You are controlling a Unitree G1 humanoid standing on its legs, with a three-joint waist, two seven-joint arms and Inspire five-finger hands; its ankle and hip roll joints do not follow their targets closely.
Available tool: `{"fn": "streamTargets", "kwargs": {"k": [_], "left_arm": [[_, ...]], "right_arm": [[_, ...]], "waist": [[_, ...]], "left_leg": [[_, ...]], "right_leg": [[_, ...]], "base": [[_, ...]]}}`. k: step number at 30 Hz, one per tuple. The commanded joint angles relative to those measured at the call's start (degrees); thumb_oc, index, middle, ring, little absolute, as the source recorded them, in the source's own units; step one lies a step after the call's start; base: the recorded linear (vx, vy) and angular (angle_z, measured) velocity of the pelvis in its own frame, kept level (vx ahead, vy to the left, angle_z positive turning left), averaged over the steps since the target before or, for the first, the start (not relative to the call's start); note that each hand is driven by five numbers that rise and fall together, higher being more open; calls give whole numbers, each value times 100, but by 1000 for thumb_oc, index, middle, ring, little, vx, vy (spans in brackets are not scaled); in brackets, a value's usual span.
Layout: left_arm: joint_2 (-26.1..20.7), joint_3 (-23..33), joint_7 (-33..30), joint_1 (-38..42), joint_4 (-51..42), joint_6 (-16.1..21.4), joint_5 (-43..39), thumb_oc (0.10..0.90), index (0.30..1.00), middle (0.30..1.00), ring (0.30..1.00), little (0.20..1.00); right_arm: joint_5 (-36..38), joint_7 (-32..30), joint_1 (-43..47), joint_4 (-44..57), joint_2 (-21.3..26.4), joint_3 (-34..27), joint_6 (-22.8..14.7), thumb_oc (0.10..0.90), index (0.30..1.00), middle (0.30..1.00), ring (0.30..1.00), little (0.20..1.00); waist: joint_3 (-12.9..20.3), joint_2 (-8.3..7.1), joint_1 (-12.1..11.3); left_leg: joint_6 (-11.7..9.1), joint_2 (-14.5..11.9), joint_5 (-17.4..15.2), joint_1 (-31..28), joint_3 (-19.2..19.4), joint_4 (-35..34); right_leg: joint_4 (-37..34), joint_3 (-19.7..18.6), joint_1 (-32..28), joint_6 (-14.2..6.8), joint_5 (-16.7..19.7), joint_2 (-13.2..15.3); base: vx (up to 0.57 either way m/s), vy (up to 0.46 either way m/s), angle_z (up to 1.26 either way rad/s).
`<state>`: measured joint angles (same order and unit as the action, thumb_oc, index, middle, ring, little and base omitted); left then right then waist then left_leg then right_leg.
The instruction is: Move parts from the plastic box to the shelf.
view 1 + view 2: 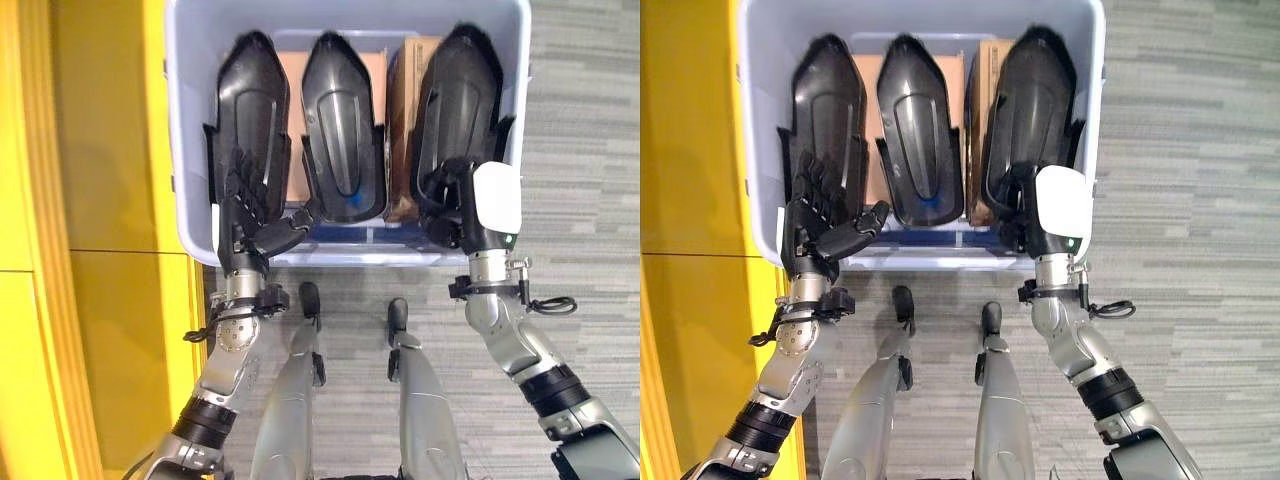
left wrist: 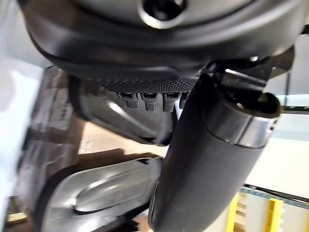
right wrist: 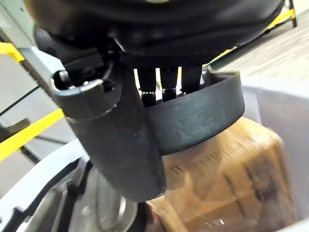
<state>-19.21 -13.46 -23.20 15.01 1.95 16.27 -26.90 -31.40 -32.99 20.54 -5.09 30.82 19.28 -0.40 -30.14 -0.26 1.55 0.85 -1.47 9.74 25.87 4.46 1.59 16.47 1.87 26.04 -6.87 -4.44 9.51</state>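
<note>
Three black parts lie lengthwise in the plastic box [image 1: 190, 120], the right hand [image 1: 1045, 215] curled round the near end of the right part [image 1: 1030, 120] for lifting out, the left hand [image 1: 820, 215] with fingers spread against the left part [image 1: 825, 110]

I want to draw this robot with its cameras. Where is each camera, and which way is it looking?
Left eye view: on the head, looking down at the plastic box holding three black parts; both arms show.
Right eye view: beside it, same scene; left hand open by the left part, right hand curled on the right part.
Left wrist view: on the left wrist, looking past its thumb into the box.
Right wrist view: on the right wrist, fingers over that part's edge.
Both wrist views share the cardboard boxes.
</note>
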Motion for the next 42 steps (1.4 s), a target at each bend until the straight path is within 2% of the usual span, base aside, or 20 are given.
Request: {"fn": "streamTargets", "kwargs": {"k": [1, 2, 3, 11, 17, 23, 31, 37, 42], "left_arm": [[-150, 176, 238, 49, -565, 406, -88, 900, 1000, 1000, 1000, 1000], [-150, 173, 241, 40, -568, 406, -90, 900, 1000, 1000, 1000, 1000], [-166, 177, 309, -53, -546, 371, -87, 900, 1000, 1000, 1000, 1000], [-215, 204, 586, -266, -356, 322, -129, 900, 1000, 1000, 1000, 1000], [-217, 241, 677, -331, -236, 339, -183, 900, 1000, 1000, 1000, 1000], [-162, 148, 821, -394, -48, 282, -237, 900, 1000, 1000, 1000, 1000], [-42, 85, 1073, -697, 21, 188, -423, 900, 1000, 1000, 1000, 1000], [-16, 136, 1102, -781, -24, 156, -509, 900, 1000, 1000, 1000, 1000], [67, 188, 1086, -897, 12, 156, -618, 900, 1000, 1000, 1000, 1000]], "right_arm": [[108, 144, -170, 672, 146, -121, -454, 400, 300, 300, 300, 300], [109, 152, -186, 686, 148, -126, -451, 400, 300, 300, 300, 300], [114, 193, -263, 844, 193, -198, -495, 400, 300, 300, 300, 300], [278, 327, -230, 1351, 161, -456, -721, 400, 300, 300, 300, 300], [265, 347, -58, 1538, 142, -508, -846, 400, 300, 300, 300, 300], [228, 407, 95, 1528, 156, -439, -899, 400, 300, 300, 300, 300], [205, 406, 92, 1584, 91, -470, -928, 400, 300, 300, 300, 300], [194, 445, 92, 1588, 106, -424, -929, 400, 300, 300, 300, 300], [237, 484, 267, 1506, 207, -303, -962, 400, 300, 300, 300, 300]], "waist": [[291, -93, 5], [289, -94, 4], [437, -122, -16], [1019, -196, -46], [1283, -194, -43], [1519, -135, -39], [1920, -6, -11], [2021, 70, 8], [1990, 216, -15]], "left_leg": [[-459, -523, -799, -423, 178, 288], [-459, -521, -795, -442, 179, 274], [-467, -539, -768, -601, 186, 175], [-464, -586, -676, -1226, 342, -254], [-484, -641, -604, -1517, 465, -446], [-495, -684, -565, -1766, 493, -562], [-613, -898, -540, -2109, 576, -541], [-650, -1003, -525, -2250, 553, -483], [-729, -1222, -369, -2307, 406, -323]], "right_leg": [[-1016, 235, -1229, -291, 516, 527], [-1030, 238, -1249, -292, 520, 528], [-1133, 257, -1397, -299, 550, 530], [-1408, 223, -1814, -356, 659, 542], [-1464, 196, -1961, -379, 610, 534], [-1466, 192, -2140, -353, 483, 477], [-1523, 164, -2500, -246, 266, 320], [-1386, 135, -2608, -148, 79, 203], [-808, 161, -2589, 115, -347, -137]], "base": [[29, -5, 5], [33, -11, -4], [36, -9, -8], [14, -11, -6], [14, -22, -11], [21, -38, -6], [18, -72, -3], [2, -70, -2], [-65, -138, 4]]}}
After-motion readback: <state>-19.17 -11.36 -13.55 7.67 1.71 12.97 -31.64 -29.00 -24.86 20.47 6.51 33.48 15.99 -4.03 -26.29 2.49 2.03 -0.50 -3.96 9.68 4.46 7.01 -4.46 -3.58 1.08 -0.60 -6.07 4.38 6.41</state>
